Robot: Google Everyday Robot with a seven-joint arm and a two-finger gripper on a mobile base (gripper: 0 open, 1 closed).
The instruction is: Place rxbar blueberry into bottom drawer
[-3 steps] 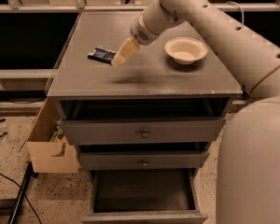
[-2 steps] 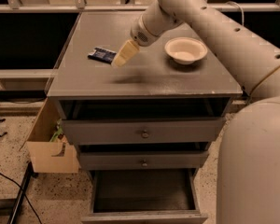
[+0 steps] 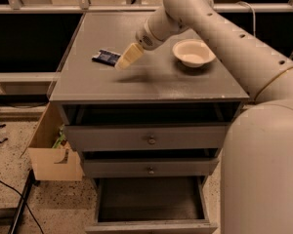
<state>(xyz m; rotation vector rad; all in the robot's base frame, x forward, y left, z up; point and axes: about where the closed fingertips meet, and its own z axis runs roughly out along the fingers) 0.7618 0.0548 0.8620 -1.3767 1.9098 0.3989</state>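
The rxbar blueberry [image 3: 106, 57], a small flat dark blue bar, lies on the left part of the dark grey cabinet top [image 3: 151, 79]. My gripper [image 3: 124, 60] hangs just above the top, right next to the bar's right end, pointing down and left. The bottom drawer [image 3: 151, 206] is pulled out at the foot of the cabinet, its dark interior empty.
A cream-white bowl [image 3: 193, 52] stands on the right part of the top. Two upper drawers with round knobs [image 3: 149, 140] are slightly open. A cardboard box [image 3: 51, 152] sits on the floor at the left. My arm and base [image 3: 263, 155] fill the right side.
The gripper has shifted slightly left and down toward the bar. The bar, bowl and drawers have not moved.
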